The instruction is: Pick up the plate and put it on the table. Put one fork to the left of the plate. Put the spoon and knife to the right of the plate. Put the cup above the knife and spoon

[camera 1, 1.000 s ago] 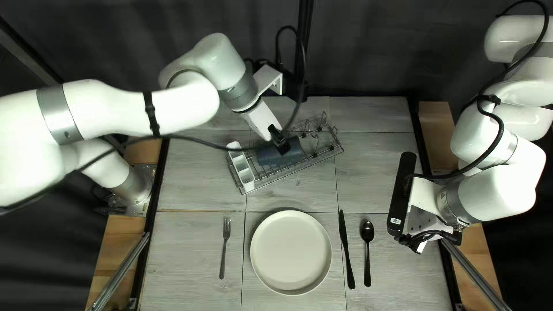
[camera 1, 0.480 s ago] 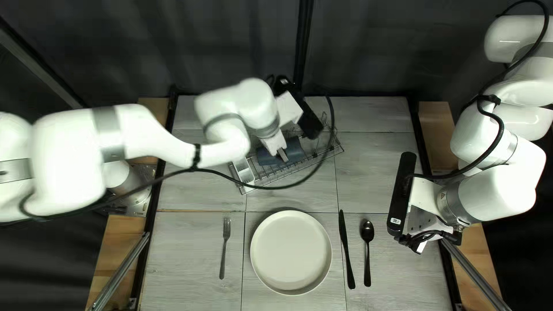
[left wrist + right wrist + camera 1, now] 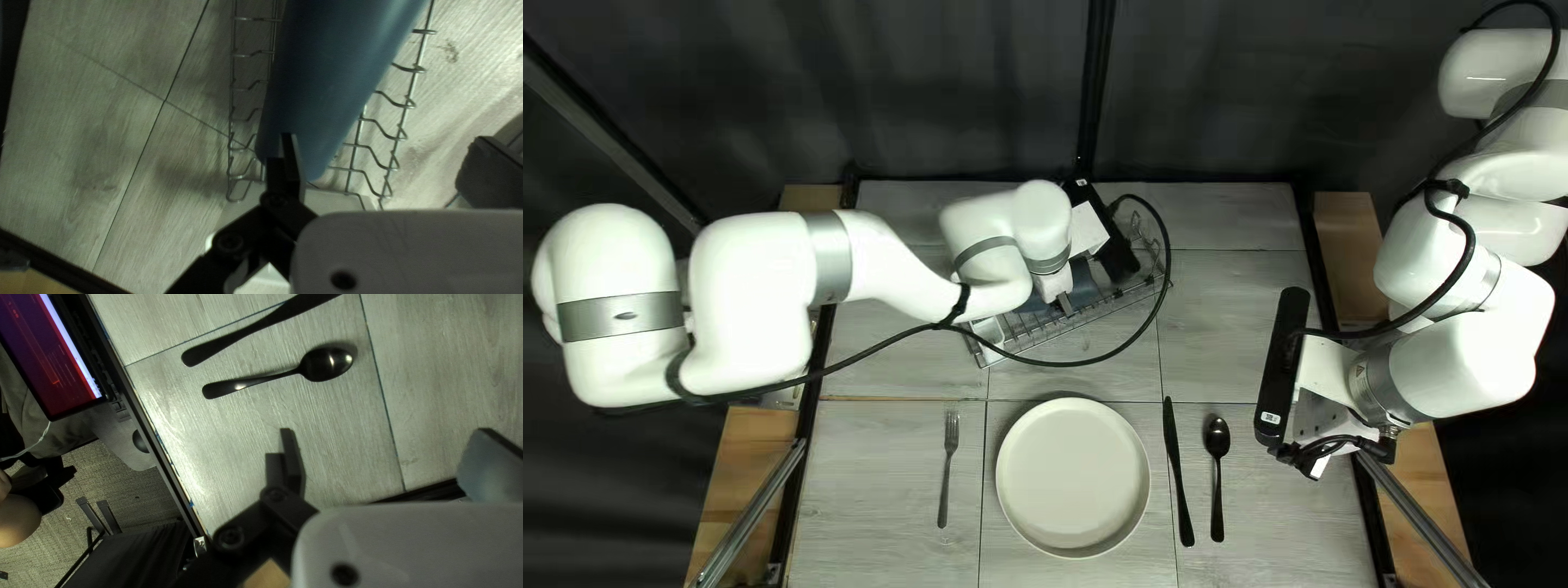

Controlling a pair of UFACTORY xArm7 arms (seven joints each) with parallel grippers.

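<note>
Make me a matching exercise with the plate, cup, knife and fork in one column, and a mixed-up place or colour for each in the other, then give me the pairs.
Things:
1. plate
2. cup
3. knife
4. fork

Places or colours:
A. between the plate and the spoon
B. off-white
C. left of the plate in the top left view
D. lying in the wire rack

Pairs: 1-B, 2-D, 3-A, 4-C

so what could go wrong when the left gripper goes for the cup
The open left gripper has one finger overlapping the cup, so closing might knock it. The cup lies on its side and might roll. The black cable looping over the wire rack could snag.
</note>
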